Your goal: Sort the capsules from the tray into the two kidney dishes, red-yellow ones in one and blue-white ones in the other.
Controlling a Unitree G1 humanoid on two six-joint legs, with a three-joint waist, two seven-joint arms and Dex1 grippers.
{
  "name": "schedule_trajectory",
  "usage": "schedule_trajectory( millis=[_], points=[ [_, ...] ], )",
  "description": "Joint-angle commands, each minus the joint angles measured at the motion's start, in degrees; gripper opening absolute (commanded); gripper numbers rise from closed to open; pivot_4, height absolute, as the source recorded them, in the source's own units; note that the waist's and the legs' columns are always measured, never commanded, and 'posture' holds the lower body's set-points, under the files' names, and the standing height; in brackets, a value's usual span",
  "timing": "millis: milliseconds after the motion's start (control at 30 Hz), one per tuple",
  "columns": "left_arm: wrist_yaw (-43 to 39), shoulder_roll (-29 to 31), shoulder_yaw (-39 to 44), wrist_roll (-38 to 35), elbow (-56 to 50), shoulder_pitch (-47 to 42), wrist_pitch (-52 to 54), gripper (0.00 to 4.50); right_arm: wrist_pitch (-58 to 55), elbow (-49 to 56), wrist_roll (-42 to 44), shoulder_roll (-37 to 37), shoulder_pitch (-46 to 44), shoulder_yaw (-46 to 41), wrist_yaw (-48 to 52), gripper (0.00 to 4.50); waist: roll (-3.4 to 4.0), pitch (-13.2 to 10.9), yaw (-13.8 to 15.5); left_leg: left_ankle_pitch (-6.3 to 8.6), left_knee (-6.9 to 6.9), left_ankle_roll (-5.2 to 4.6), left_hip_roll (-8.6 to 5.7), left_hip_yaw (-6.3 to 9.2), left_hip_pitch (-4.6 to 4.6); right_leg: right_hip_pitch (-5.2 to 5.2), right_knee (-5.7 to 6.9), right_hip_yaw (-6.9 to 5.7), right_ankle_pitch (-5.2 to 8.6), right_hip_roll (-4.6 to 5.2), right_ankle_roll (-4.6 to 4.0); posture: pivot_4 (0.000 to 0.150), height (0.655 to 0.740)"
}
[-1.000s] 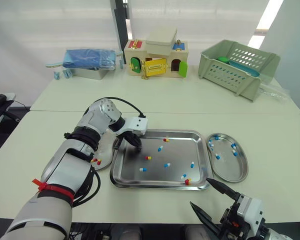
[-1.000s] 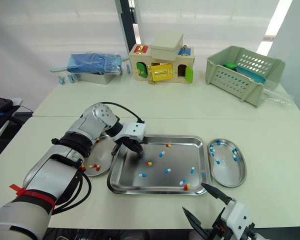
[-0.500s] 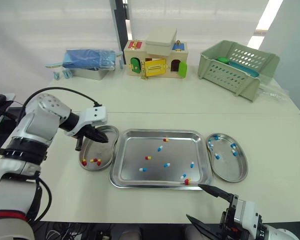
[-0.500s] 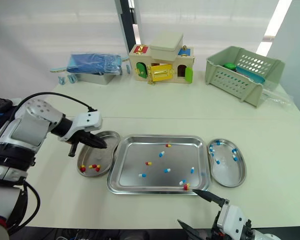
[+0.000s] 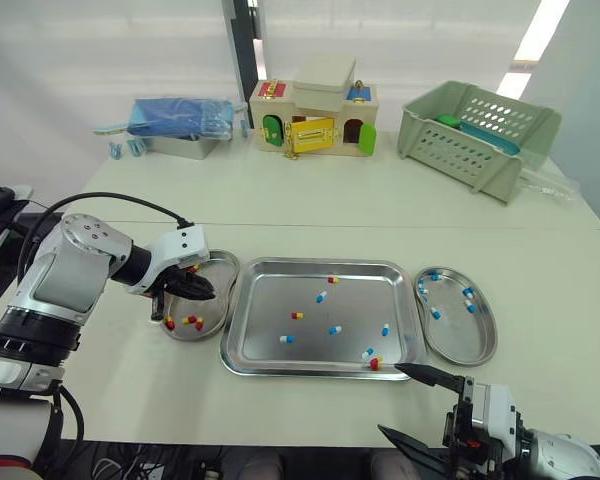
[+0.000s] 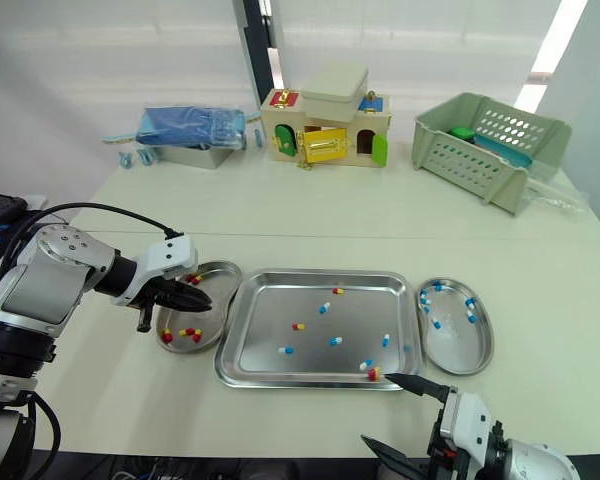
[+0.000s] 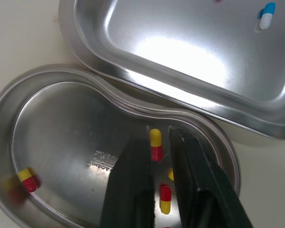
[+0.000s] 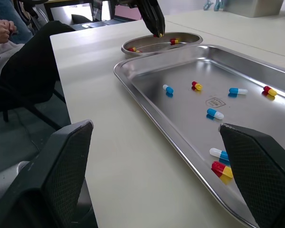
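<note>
Shows a steel tray [image 5: 350, 310] at centre frame, scattered with red-yellow and blue-white capsules. Flanks it with a left kidney dish [image 5: 220, 265] holding red-yellow ones and a right kidney dish [image 5: 480, 345] holding blue-white ones. Places the left gripper [image 7: 159, 133] over the left kidney dish, fingers slightly parted, gap wider than the red-yellow capsule [image 7: 155, 145] lying between the tips. Sets the right gripper [image 5: 392, 400] at lower right, by the tray's near edge, spread wide, holding nothing.

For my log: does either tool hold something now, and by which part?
Seemingly nothing: left tool open, red-yellow capsule loose between its tips; right tool open, empty.
</note>
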State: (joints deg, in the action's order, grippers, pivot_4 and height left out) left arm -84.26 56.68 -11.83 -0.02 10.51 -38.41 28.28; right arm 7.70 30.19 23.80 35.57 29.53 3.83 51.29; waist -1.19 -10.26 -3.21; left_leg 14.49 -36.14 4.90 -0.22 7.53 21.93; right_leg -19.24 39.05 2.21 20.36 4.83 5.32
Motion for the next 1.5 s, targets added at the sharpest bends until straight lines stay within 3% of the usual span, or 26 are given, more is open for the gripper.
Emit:
schedule_trajectory(
  millis=[33, 300, 533, 733, 867, 1100, 1500],
  points=[
    [0.6, 1.4, 0.9, -0.2, -0.2, -0.6, -0.6, 1.89, -0.5, 1.4, 1.3, 0.3, -0.5, -1.3, 0.2, 4.50, 0.00, 0.0, 0.0, 0.00, 0.00, 0.00, 0.00, 0.00, 0.00, 0.00, 0.00, 0.00, 0.00, 0.00, 0.00, 0.150, 0.7400],
    [2.7, 0.7, 2.9, -2.1, -0.3, 0.7, 0.3, 4.46, -5.3, 4.2, 5.9, 2.4, 0.4, -6.7, -0.4, 4.50, 0.00, 0.0, 0.0, 0.00, 0.00, 0.00, 0.00, 0.00, 0.01, 0.00, 0.00, 0.00, 0.00, 0.00, 0.00, 0.150, 0.7400],
    [6.1, 4.2, 16.7, -11.2, -6.7, 11.4, 10.0, 4.49, -20.5, 6.1, 19.9, 10.8, 2.4, -25.3, -1.7, 4.50, 0.01, 0.0, -0.2, 0.01, 0.01, -0.01, 0.03, -0.04, 0.01, -0.02, 0.00, 0.06, -0.01, 0.00, -0.01, 0.150, 0.7400],
    [12.2, 5.1, 30.0, -15.8, -12.3, 24.2, 15.7, 4.49, -24.6, -5.8, 18.7, 15.5, -2.0, -34.7, 2.1, 4.50, -0.01, 0.0, 0.2, 0.01, 0.03, -0.02, 0.04, -0.15, -0.03, 0.01, -0.01, 0.09, 0.00, 0.04, -0.01, 0.150, 0.7400],
    [15.2, 4.8, 40.4, -15.9, -13.0, 35.8, 14.9, 4.49, -23.9, -21.4, 13.5, 21.7, -11.4, -33.3, 7.1, 4.50, 0.01, 0.0, -0.1, 0.01, 0.05, -0.01, 0.04, -0.34, -0.04, -0.02, -0.03, 0.19, -0.01, 0.10, -0.01, 0.150, 0.7400],
    [18.2, 2.6, 49.3, -15.8, -10.6, 47.3, 9.3, 4.49, -22.2, -38.7, 6.8, 24.8, -26.3, -26.7, 13.4, 4.50, 0.05, 0.0, -0.1, 0.01, 0.08, -0.01, 0.08, -0.43, -0.06, -0.06, -0.04, 0.22, 0.00, 0.10, -0.02, 0.150, 0.7400],
    [21.2, -1.9, 52.6, -18.8, -12.0, 52.6, 2.3, 4.49, -17.0, -50.1, -0.5, 24.3, -36.9, -23.8, 14.2, 4.50, 0.05, 0.0, 0.0, 0.01, 0.08, -0.01, 0.07, -0.45, -0.04, -0.07, -0.05, 0.23, 0.00, 0.14, -0.02, 0.150, 0.7400]
  ],
)
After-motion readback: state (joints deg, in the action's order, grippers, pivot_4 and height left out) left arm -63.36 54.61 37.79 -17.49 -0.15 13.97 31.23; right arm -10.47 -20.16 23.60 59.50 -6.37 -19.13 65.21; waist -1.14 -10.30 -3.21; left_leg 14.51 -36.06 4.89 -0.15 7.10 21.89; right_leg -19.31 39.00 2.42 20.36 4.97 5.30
